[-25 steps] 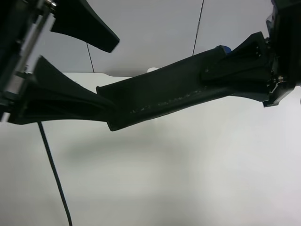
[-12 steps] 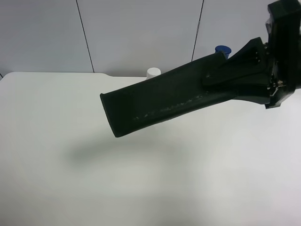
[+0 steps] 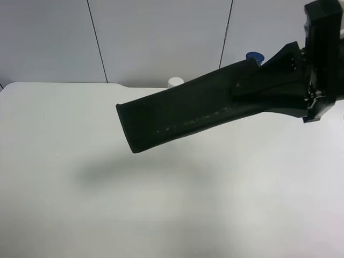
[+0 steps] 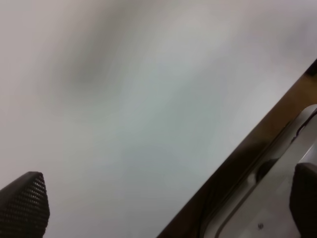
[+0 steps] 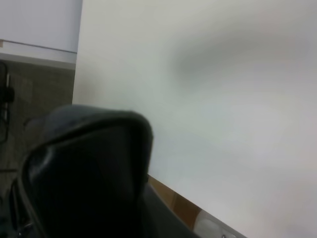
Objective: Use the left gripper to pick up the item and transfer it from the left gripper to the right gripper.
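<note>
The item (image 3: 188, 113) is a long, flat black thing, held in the air over the white table (image 3: 80, 209) and sloping down toward the exterior high view's left. My right gripper (image 3: 258, 83), on the arm at that view's right, is shut on its upper end. The item's black end fills the near part of the right wrist view (image 5: 84, 173). My left gripper (image 4: 163, 203) is out of the exterior high view. In the left wrist view it is open and empty over the table, with one textured fingertip (image 4: 25, 206) showing.
A white cap (image 3: 175, 82) and a blue cap (image 3: 254, 56) stand at the table's back edge by the grey panel wall. The table's edge (image 4: 237, 163) and a metal frame below it cross the left wrist view.
One second ago the left gripper was at the item's lower end. It has let go and pulled out of the exterior high view. The item stays in the right gripper.
</note>
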